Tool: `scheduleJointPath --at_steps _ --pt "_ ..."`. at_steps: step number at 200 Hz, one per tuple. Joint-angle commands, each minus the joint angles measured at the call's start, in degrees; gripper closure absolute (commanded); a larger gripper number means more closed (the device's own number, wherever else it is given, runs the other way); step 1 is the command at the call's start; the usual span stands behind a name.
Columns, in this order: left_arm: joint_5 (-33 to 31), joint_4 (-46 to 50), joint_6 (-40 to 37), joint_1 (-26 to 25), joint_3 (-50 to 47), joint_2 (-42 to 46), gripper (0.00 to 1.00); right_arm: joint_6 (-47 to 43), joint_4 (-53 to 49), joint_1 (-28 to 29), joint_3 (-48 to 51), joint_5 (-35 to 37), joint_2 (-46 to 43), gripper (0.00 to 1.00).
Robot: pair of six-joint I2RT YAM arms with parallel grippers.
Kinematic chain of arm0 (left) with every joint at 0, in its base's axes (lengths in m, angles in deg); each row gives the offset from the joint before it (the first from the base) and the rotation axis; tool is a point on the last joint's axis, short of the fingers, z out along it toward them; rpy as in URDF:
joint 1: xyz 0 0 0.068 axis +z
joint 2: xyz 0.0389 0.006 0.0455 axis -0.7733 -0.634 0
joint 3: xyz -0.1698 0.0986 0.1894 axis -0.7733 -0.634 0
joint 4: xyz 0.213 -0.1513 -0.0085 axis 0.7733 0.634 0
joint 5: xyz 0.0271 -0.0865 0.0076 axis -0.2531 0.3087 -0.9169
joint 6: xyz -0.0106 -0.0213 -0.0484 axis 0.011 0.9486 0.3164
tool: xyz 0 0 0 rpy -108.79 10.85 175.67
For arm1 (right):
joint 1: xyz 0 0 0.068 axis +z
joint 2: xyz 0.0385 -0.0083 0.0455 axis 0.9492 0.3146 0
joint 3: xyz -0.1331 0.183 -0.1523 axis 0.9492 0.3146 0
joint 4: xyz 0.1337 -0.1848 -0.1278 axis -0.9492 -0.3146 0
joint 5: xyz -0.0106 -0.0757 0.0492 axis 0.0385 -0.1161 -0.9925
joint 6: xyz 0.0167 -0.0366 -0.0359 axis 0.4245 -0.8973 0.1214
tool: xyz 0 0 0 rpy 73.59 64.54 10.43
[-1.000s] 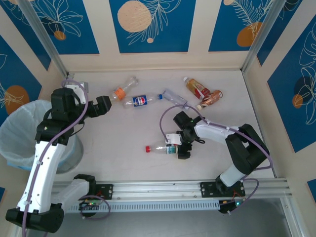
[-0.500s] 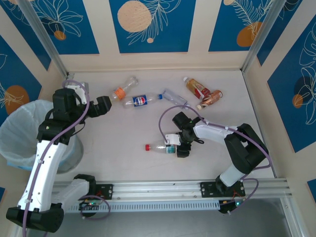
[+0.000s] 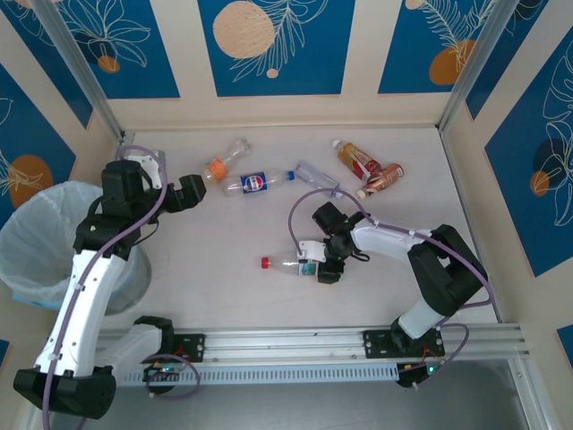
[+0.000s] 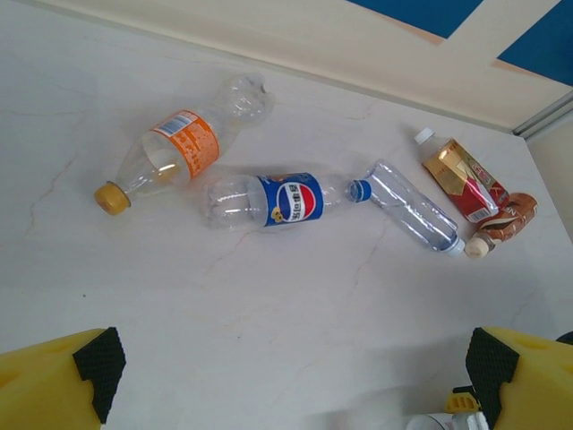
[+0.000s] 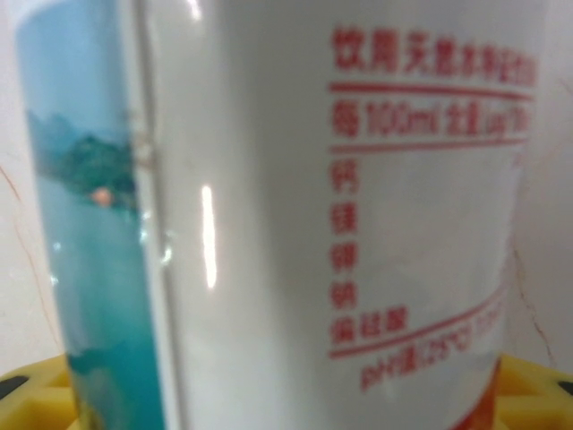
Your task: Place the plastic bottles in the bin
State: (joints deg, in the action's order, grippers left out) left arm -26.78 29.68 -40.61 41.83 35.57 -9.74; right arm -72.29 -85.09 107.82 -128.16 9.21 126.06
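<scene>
The right claw [image 3: 320,267] is sitting around the labelled middle of the red-capped bottle [image 3: 285,263], lying near the centre of the table [image 3: 224,242]. Its jaws are standing partly narrowed, but I cannot tell if they are pressing it. The left claw [image 4: 294,367] is hanging wide open and empty. The bottle is looking thin, clear, light and slippery. It is probably denting easily, so the round belly is offering the best hold. The bag-lined bin [image 3: 22,269] is standing at the left.
</scene>
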Motion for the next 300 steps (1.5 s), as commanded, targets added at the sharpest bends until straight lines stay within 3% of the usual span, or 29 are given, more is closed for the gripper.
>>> scheduleJointPath --at_steps 1,38,93,131,161,217,261,300 --pt "5.0 -5.2 3.5 -0.7 -2.3 -0.7 0.01 3.0 1.3 -0.5 -0.4 -4.7 -1.2 0.49" --pt "7.8 -10.3 7.4 -2.3 -4.9 -2.2 0.01 8.3 6.4 -2.3 0.5 -12.2 -6.1 0.51" --pt "10.3 -15.3 8.9 -4.3 -7.0 -2.6 0.01 22.1 16.9 -7.0 2.1 -16.8 -12.1 0.51" --pt "14.1 -17.6 7.4 -8.1 -6.9 -5.9 0.01 38.1 36.0 -7.8 7.0 -22.8 -14.5 0.51" --pt "12.8 -23.5 9.3 -11.8 -9.2 -8.6 0.01 52.4 51.9 -5.9 10.7 -21.1 -12.4 0.52" --pt "15.7 -28.4 9.0 -15.4 -5.9 -15.7 0.01 56.0 53.9 -0.2 9.1 -16.2 -9.3 0.51" --pt "9.7 -32.8 8.8 -17.0 -5.0 -18.9 0.01 56.7 54.3 1.7 8.0 -16.7 -8.1 0.5" --pt "9.6 -34.4 8.2 -17.0 -3.0 -21.3 0.13 56.8 54.3 2.8 7.3 -17.2 -7.2 0.49"
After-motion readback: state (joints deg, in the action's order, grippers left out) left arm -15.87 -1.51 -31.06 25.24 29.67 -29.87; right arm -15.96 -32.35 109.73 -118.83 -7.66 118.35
